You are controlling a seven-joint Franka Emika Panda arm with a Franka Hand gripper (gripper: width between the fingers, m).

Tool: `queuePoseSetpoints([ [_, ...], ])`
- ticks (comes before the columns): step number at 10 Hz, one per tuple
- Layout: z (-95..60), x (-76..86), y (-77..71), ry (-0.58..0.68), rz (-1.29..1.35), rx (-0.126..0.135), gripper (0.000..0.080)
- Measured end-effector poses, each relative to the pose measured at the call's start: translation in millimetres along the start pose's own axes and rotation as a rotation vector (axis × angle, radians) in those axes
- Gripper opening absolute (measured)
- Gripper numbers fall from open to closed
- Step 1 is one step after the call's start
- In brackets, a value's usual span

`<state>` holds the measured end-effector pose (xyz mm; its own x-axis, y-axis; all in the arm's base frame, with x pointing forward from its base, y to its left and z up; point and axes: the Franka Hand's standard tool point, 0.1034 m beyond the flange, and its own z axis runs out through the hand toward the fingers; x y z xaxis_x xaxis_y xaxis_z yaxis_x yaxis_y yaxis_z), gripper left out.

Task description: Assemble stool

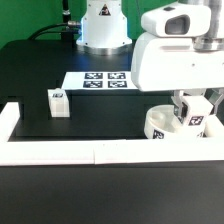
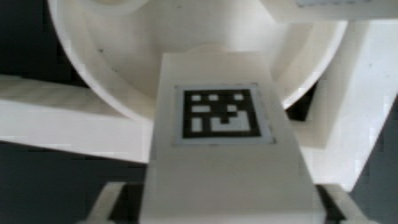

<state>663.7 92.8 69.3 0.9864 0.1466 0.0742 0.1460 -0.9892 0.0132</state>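
Black table (image 1: 100, 120): gripper (image 2: 217, 205) grips tagged leg blk (image 2: 217, 110), tip at seat (image 2: 107, 50).

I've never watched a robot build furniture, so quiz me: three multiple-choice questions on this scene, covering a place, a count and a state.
1. Where does the loose small white rectangular plastic leg block lie?
A. On the black table, toward the exterior view's left
B. On top of the border rail
C. Inside the round seat

2. How many black-and-white tags does the flat white marker board carry?
A. Two
B. Four
C. Six

3. What is the tool doing?
A. Standing open and empty
B. Shut on a tagged white leg block
C. Gripping the border rail

Answers: A, it sits alone on the dark tabletop; B, two rows of two; B, the wrist view shows the block between the fingers.
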Motion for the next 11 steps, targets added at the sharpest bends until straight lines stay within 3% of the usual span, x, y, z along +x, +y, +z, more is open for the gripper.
queuePoseSetpoints([
  [2,-6.5,0.4,3.4,-0.024,0.05,0.048,0.0337],
  [3,-7.1,1.5,5.6,-0.032,0.083,0.05,0.0337],
  [4,-5.3,1.1,1.3,-0.036,0.085,0.031,0.0337],
  [11,2.0,3.6,-2.1,-0.013,0.027,0.044,0.0337],
])
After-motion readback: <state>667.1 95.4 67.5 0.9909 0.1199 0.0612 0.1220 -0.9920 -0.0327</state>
